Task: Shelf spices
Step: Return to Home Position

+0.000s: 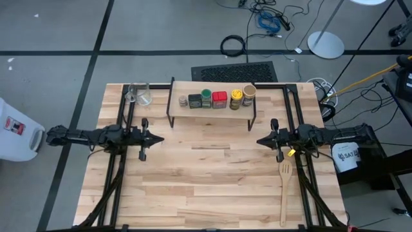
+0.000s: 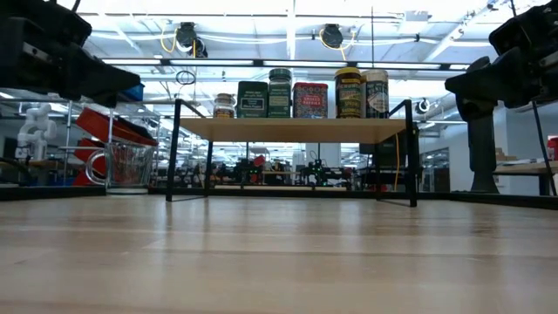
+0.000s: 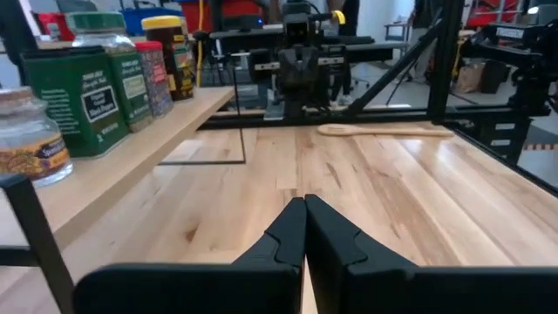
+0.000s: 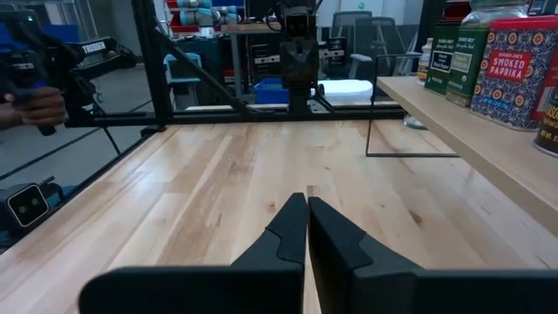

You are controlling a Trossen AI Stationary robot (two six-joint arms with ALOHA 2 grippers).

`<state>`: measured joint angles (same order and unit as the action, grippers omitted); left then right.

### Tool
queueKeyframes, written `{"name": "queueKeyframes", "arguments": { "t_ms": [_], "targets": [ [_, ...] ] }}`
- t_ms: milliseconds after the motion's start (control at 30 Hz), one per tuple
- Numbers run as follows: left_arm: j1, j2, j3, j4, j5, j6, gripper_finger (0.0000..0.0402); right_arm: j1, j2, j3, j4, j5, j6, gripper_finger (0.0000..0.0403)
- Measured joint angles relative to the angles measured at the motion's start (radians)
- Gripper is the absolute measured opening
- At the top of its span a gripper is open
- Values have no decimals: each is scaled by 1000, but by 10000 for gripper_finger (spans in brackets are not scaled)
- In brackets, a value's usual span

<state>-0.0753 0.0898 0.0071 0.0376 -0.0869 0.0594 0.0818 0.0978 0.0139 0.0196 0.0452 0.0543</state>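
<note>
From above, all six spices [image 1: 215, 98] line the shelf [image 1: 212, 86], beyond and between the left pincer [image 1: 158, 138] and right pincer [image 1: 260, 140]; at worktop [image 2: 279, 262] level they stand upright; each wrist view shows its pincer pressed together and empty, so the shelving looks finished.

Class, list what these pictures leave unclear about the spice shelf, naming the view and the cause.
High view: labels on the spices are too small to read.
Left wrist view: the tiny brown jar is cut by the edge; the tan jar is hidden behind the yellow jar.
Right wrist view: the green-lidded jar is partly hidden behind the red tin.
Low view: the wooden spatula is out of frame.
</note>
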Motion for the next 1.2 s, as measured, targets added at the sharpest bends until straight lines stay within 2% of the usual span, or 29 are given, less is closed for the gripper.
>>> {"name": "queueKeyframes", "arguments": {
  "t_ms": [133,467,1200],
  "targets": [
    [36,0,0,-16,61,0,4,0,0,0,0,0,2,0],
    [70,0,0,-22,95,-24,2,0,0,0,0,0,-6,0],
    [69,0,0,-18,105,-1,0,-12,-32,0,1,8,-38,0]
  ]
}}
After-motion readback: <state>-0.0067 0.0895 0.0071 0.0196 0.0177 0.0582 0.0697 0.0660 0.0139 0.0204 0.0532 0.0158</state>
